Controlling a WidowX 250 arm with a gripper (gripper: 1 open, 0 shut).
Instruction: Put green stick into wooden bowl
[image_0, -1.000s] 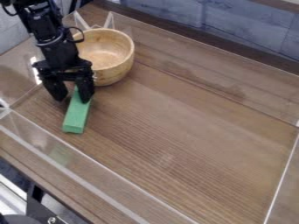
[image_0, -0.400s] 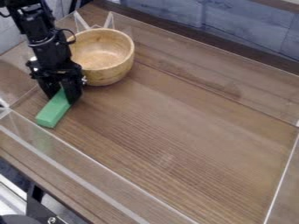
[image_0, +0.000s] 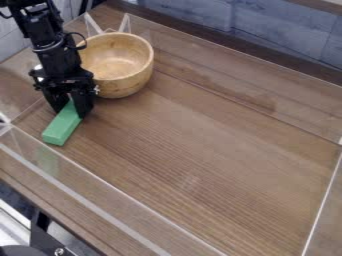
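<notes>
The gripper (image_0: 67, 94) is closing its jaws on the far end of the green stick (image_0: 60, 124), pinching it near its twelve-o'clock tip, while the rest is sticking out toward seven o'clock on the wooden tabletop (image_0: 214, 140). The wooden bowl (image_0: 143, 66) is sitting at about one o'clock from the stick, just beside the gripper.

Because the fingers are gripping only one end, the long free part is likely to swing or droop once it is lifting, and the stick could be twisting out of the pinch. The likeliest trouble is height: if the arm is moving across too low, the stick or the fingers are going to catch the bowl's near-left rim and shove the bowl aside. If the release is coming too early, the trailing end is probably landing on the rim, and the stick is tipping outward onto the table instead of settling inside the hollow.
</notes>
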